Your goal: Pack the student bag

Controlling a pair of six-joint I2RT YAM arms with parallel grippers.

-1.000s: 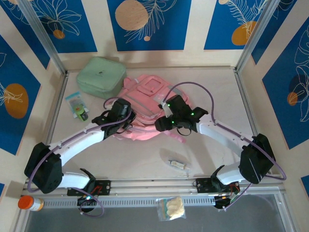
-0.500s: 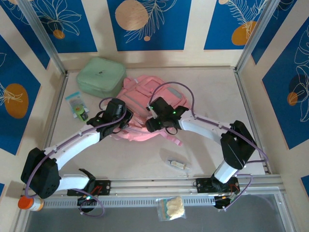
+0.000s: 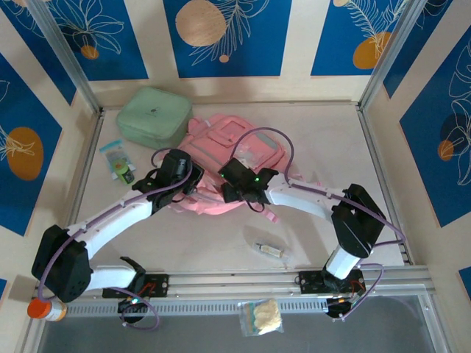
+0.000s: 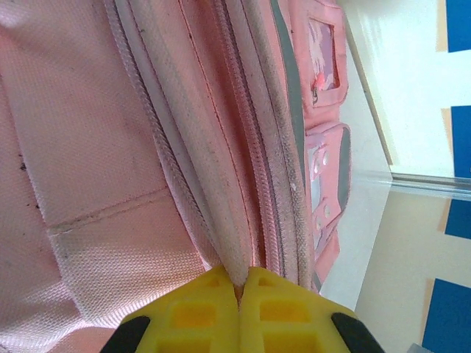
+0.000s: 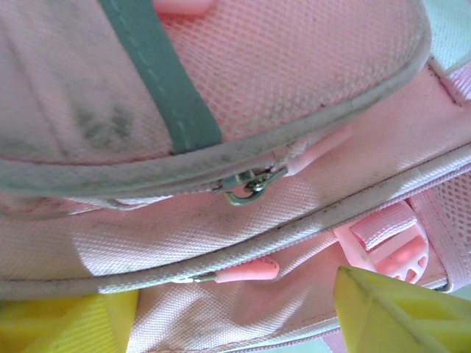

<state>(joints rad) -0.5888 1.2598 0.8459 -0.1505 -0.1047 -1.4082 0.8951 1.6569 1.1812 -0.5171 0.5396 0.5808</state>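
The pink student bag point(image 3: 221, 143) lies flat at the table's back middle. My left gripper point(image 3: 193, 193) is at its near left edge. In the left wrist view the yellow fingers point(image 4: 199, 312) are shut on a ridge of the bag's pale pink fabric point(image 4: 110, 132) beside a zip line; the left gripper point(image 4: 239, 283) pinches that fold. My right gripper point(image 3: 227, 193) hovers at the bag's near edge, open. In the right wrist view a pink zip pull point(image 5: 246, 271) lies between the spread fingers of the right gripper point(image 5: 228, 301), untouched; a metal zip slider point(image 5: 250, 185) sits above it.
A mint-green zip case point(image 3: 153, 115) lies at the back left, touching the bag. A small packet point(image 3: 118, 160) is at the left, a clear small item point(image 3: 270, 250) in front of the bag, an orange bottle point(image 3: 45, 309) and a plastic pouch point(image 3: 261, 316) beyond the near rail.
My right arm has swung left along the bag's near edge and its jaws have spread wider. The left arm shifted slightly and keeps its pinch on the fabric.
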